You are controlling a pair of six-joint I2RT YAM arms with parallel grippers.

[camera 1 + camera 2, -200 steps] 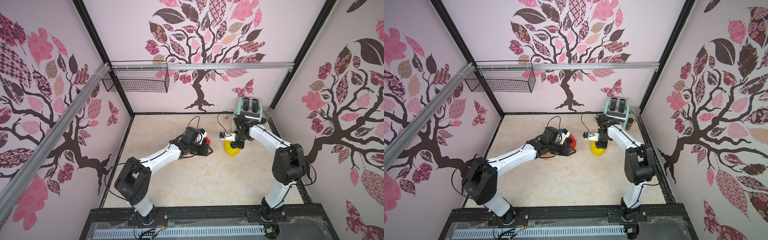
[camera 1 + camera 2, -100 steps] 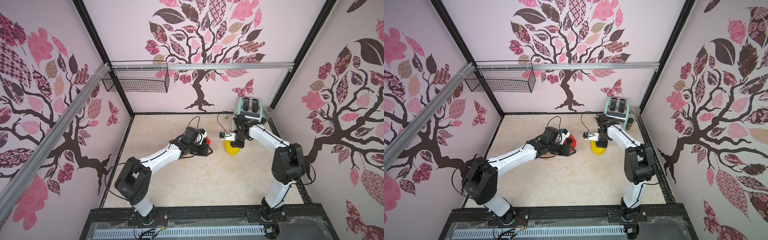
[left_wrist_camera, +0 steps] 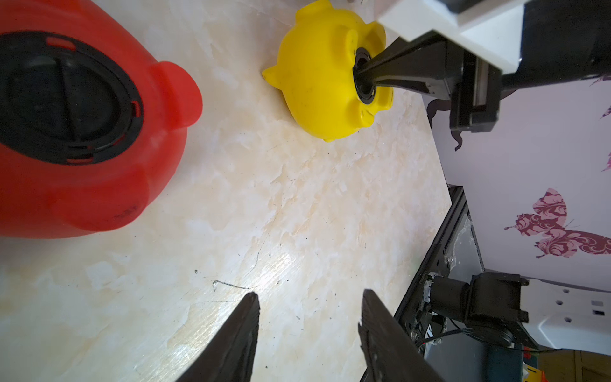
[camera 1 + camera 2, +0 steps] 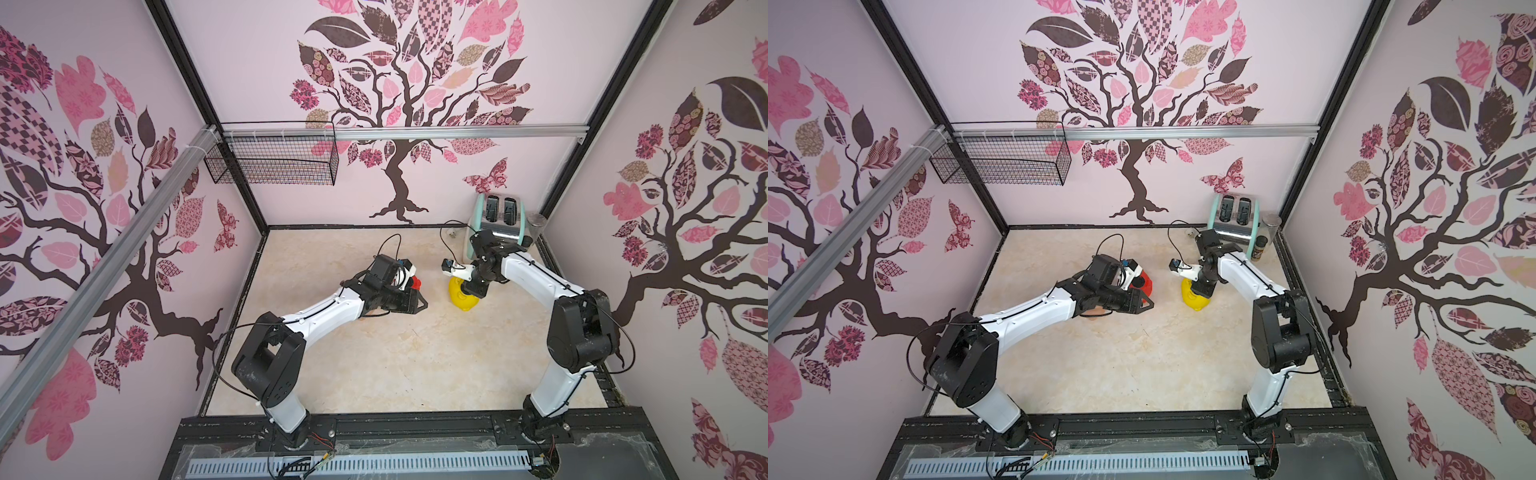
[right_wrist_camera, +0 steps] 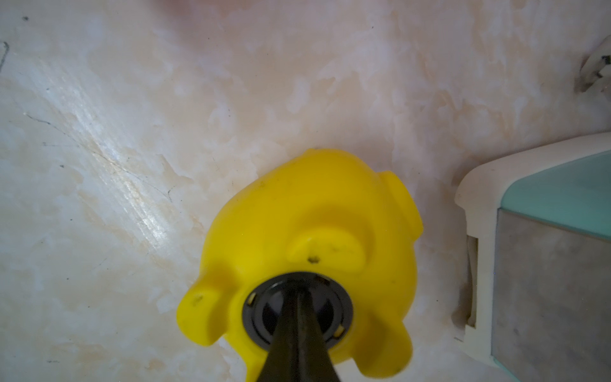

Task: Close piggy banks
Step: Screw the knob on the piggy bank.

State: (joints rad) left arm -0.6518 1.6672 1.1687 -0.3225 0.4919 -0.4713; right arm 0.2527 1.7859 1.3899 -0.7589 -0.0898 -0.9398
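Right gripper [image 5: 297, 297] jaws were shut, tips in belly plug [image 5: 258, 312] of yellow piggy bank [image 5: 314, 211] straight below; left gripper [image 3: 309, 297] jaws part-open, empty, farther off.

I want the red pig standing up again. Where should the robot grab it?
Probably one stubby leg, coming from above. The red piggy bank lies belly-up with its legs sticking up, and its round, glossy body could slip from the fingers of the left gripper.
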